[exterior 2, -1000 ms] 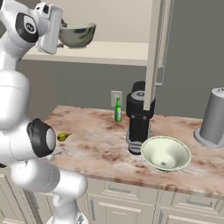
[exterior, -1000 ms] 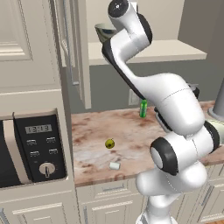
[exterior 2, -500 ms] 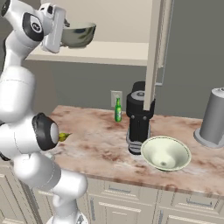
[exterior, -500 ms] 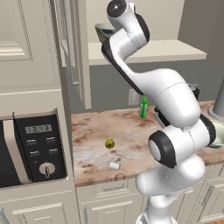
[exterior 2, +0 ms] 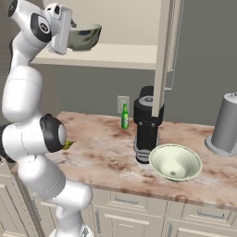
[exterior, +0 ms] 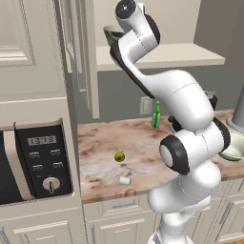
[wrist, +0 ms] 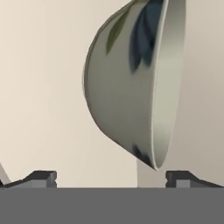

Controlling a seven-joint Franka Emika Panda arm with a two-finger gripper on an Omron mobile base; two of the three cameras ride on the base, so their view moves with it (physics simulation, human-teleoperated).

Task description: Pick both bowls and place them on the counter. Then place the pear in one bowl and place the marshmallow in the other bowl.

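Deep grey-green glossy ceramic bowl [exterior 2: 84, 37] sits upright on the plain cream shelf [exterior 2: 120, 54], at its left part as seen from the right base view. In the hand view the same bowl [wrist: 131, 83] shows rolled on its side because the camera is rolled, rim to the right, w/ the two dark fingertips [wrist: 41, 178] spread wide below it, not touching it. The hand [exterior 2: 74, 33] is at the bowl's left side, level w/ it, released and grasping nothing; whether a finger already brushes the rim is hard to tell from the base views.

Wider shallow ceramic bowl [exterior 2: 175, 161], pale cream-green inside, stands on the pinkish-brown marbled stone surface [exterior 2: 106, 152], just right of a black cylindrical appliance [exterior 2: 147, 124]. In the left base view much of it shows to the right of the arm, cut off by the picture's edge.

Small yellow-green pear [exterior: 119, 156] lies on the surface towards the left, near the microwave [exterior: 35, 162]. Tiny white marshmallow block [exterior: 125, 180] lies just in front of the pear, near the surface's front edge, apart from it.

Slim green bottle [exterior 2: 125, 116] stands upright at the back wall, beside the black appliance. Grey cylindrical canister [exterior 2: 226, 125] stands far right.
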